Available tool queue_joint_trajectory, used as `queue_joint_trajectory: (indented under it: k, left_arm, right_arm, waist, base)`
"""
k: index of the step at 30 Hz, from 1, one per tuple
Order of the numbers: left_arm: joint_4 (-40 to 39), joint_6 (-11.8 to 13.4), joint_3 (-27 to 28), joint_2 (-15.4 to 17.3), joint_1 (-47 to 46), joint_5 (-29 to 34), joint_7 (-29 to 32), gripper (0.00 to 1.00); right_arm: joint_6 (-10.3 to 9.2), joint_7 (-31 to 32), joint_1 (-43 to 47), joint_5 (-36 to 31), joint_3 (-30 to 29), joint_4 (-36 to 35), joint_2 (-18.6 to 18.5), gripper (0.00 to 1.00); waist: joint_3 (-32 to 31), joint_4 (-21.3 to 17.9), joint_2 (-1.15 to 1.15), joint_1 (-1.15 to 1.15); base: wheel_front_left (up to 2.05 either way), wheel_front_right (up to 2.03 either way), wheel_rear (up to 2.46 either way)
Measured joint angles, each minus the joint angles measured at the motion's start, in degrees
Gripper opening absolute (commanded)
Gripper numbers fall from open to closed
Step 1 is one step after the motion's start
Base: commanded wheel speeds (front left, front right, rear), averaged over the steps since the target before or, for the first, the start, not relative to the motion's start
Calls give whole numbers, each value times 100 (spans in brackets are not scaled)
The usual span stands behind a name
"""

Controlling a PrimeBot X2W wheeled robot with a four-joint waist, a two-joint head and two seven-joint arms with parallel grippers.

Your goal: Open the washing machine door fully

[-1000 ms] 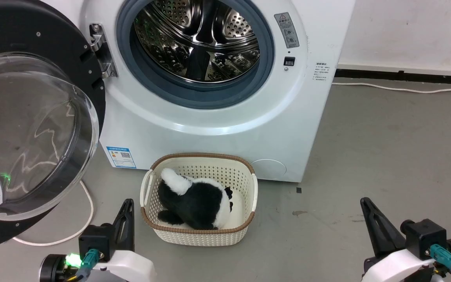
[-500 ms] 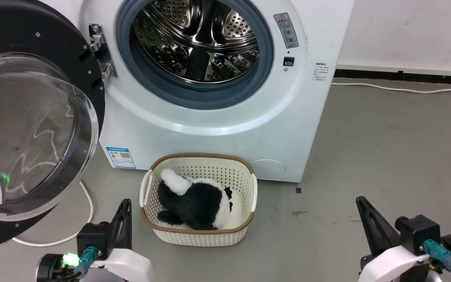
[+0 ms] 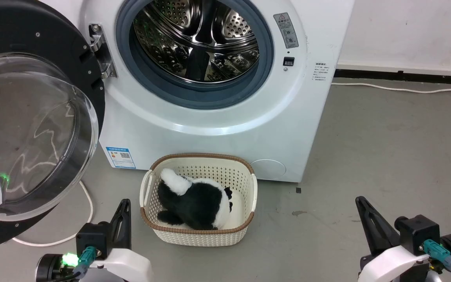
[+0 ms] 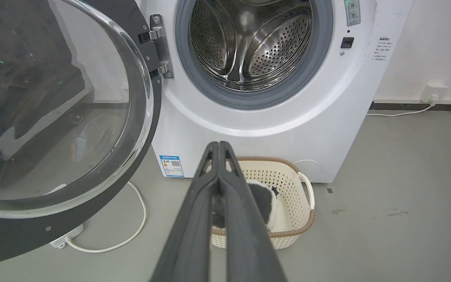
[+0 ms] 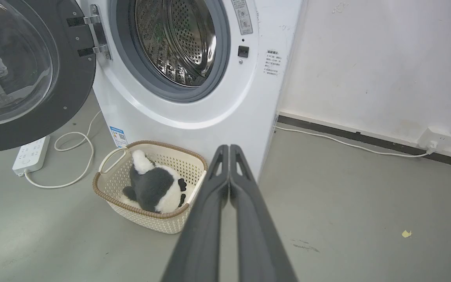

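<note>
1. Plainly, the washing machine door (image 3: pixel 26 129) hangs swung out at the upper left of the head view, apart from both claws. The left claw (image 3: pixel 125 204) sits low at the bottom left, below the door's lower rim and a little to its right, touching nothing. The right claw (image 3: pixel 361 200) is at the bottom right over the grey floor (image 3: pixel 386 156), well apart from the door.
2. Both claws are closed and empty. In each wrist view the two dark fingers lie pressed together along their length.
3. The door is a round disc, so no axis is longer than another. It stands upright on the metal hinge (image 3: pixel 101 51) at the left edge of the opening. Its black inner face and bulging clear glass bowl are turned toward the robot.
4. On the washing machine (image 3: pixel 210 145) the opening is uncovered. The grey rubber ring (image 3: pixel 194 98) frames the perforated steel drum (image 3: pixel 198 39).
5. A cream basket (image 3: pixel 202 237) with a brown rim stands on the floor just in front of the machine, below the opening. In the head view it is between the claws and nearer the left one. A black and white plush toy (image 3: pixel 194 203) lies inside it.
6. A white cord (image 3: pixel 89 211) loops on the floor under the door, and a power strip (image 5: pixel 29 154) lies near it. A blue sticker (image 3: pixel 121 156) marks the machine's lower front.
</note>
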Motion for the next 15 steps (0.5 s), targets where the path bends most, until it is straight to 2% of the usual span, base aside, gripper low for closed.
queue_joint_trajectory:
  k: [15]
  left_arm:
    - [0,0,2,0,0,0,1,0]
  right_arm:
    - [0,0,-1,0,-1,0,0,0]
  waist:
    - [0,0,0,0]
  base:
    - [0,0,0]
